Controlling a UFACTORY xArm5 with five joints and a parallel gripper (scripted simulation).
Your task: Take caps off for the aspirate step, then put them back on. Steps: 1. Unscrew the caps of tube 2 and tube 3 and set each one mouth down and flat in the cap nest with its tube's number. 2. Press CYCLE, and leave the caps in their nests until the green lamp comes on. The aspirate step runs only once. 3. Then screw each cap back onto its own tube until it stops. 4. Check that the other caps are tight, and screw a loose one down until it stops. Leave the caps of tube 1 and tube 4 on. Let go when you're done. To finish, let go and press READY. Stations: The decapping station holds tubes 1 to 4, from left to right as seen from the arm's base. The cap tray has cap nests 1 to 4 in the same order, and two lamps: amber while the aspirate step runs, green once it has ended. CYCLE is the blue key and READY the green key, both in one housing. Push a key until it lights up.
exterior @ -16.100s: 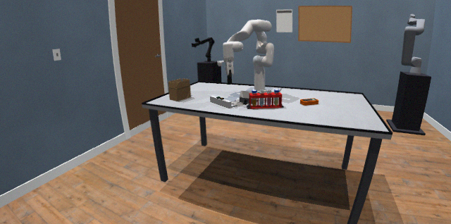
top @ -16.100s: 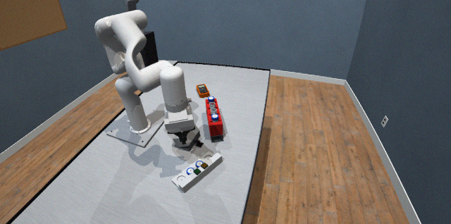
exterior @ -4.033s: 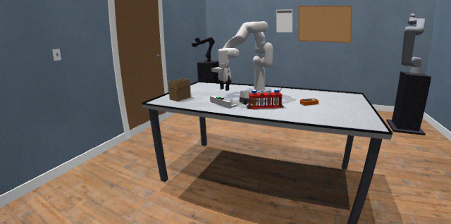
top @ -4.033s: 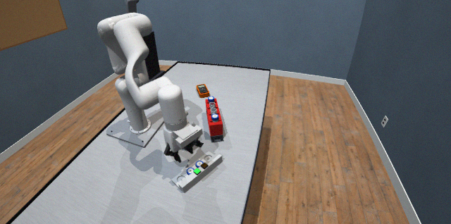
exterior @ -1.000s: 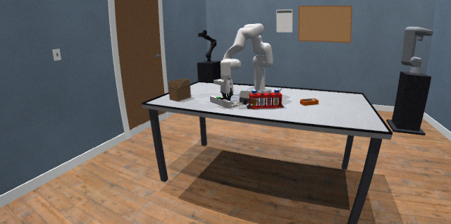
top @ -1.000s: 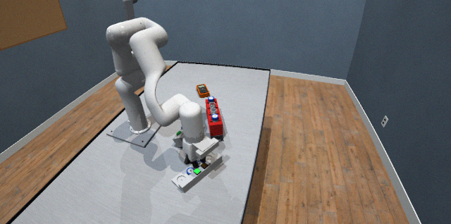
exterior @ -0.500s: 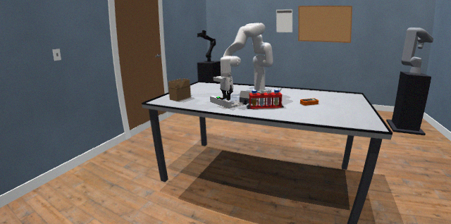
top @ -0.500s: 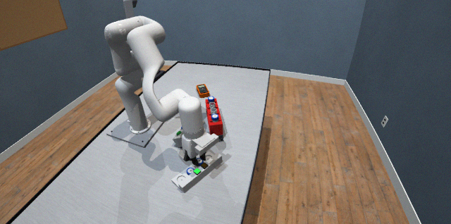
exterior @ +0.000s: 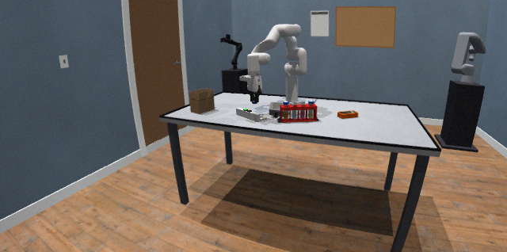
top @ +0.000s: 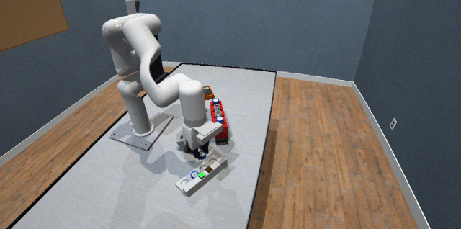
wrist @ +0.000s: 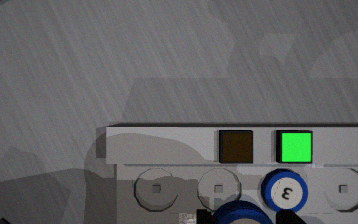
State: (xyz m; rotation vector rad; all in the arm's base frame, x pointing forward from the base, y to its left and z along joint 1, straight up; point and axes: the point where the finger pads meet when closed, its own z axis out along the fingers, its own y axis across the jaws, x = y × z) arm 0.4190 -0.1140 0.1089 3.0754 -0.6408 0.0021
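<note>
Gripper (wrist: 240, 216) fingers are closing on a blue cap (wrist: 241, 212) and holding it, with only the cap's top arc and the dark fingertips showing at the bottom edge of the wrist view. From above, the gripper (top: 197, 153) is hanging just above the arm's side of the cap tray (top: 187, 187), with the blue cap (top: 202, 155) visible between the fingers.

On the tray (wrist: 155, 150), four round nests are lying in a row. One nest is holding a blue cap marked 3 (wrist: 284, 192), sitting flat. The nest just beside it (wrist: 219, 188) is showing bare, as are the two outer nests (wrist: 155, 188) (wrist: 343, 188). The green lamp (wrist: 294, 147) is glowing; the amber lamp (wrist: 236, 146) is dark.

Judgement: the aspirate step is appearing finished, so step 3, recapping, is in hand. The held cap is most likely that of tube 2, since its number cannot be read but the bare nest is next to cap 3.

The red tube rack (top: 224, 128) is standing beside the arm's wrist, with two blue caps (top: 215, 101) (top: 220, 119) on it and open tube mouths (top: 217, 108) between them.

The next move calls for carrying the cap level to the matching open tube, centring it over the mouth, lowering until it seats, then turning it until it stops. A tilted cap is likely to cross-thread.
</note>
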